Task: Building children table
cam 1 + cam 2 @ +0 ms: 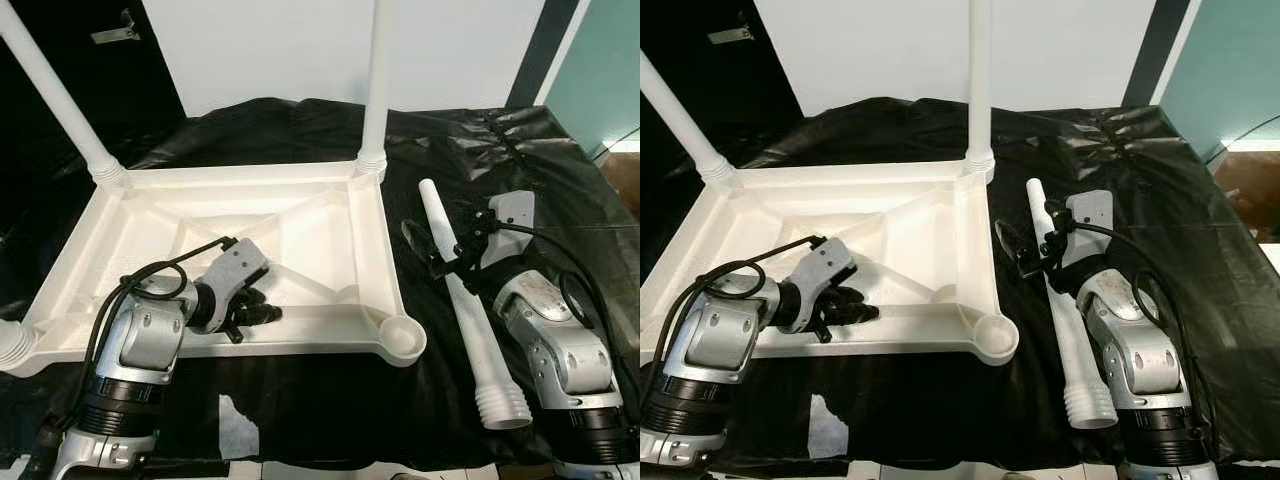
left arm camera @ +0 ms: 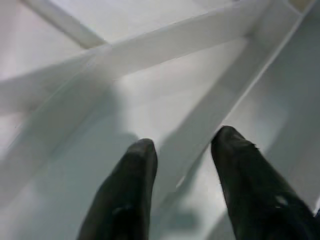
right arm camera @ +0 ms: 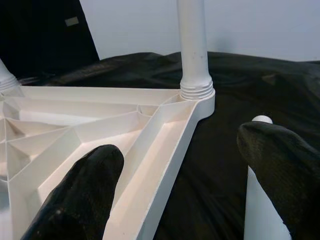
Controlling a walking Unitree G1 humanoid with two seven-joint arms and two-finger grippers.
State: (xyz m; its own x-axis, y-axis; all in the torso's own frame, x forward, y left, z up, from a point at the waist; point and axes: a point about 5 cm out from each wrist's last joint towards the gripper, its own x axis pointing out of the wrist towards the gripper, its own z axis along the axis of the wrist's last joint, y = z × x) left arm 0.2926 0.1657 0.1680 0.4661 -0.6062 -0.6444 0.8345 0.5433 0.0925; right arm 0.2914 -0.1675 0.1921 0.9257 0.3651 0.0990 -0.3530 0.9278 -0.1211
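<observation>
A white plastic table top (image 1: 330,180) lies upside down on a black sheet. Two white legs (image 1: 375,90) (image 1: 55,95) stand screwed into its far corners. A ribbed leg base (image 1: 12,345) shows at the near left corner, and the near right corner socket (image 1: 405,335) holds nothing. A loose white leg (image 1: 472,320) lies on the sheet to the right of the top. My left gripper (image 1: 262,312) is open over the near rim, its fingers (image 2: 137,190) either side of a rib. My right gripper (image 1: 440,240) is open at the loose leg's thin end (image 3: 261,120).
The black sheet (image 1: 560,160) covers most of the work surface and is wrinkled at the back right. A white wall stands behind, with a teal panel (image 1: 610,70) at the far right. White scraps (image 1: 235,425) show through the sheet near the front edge.
</observation>
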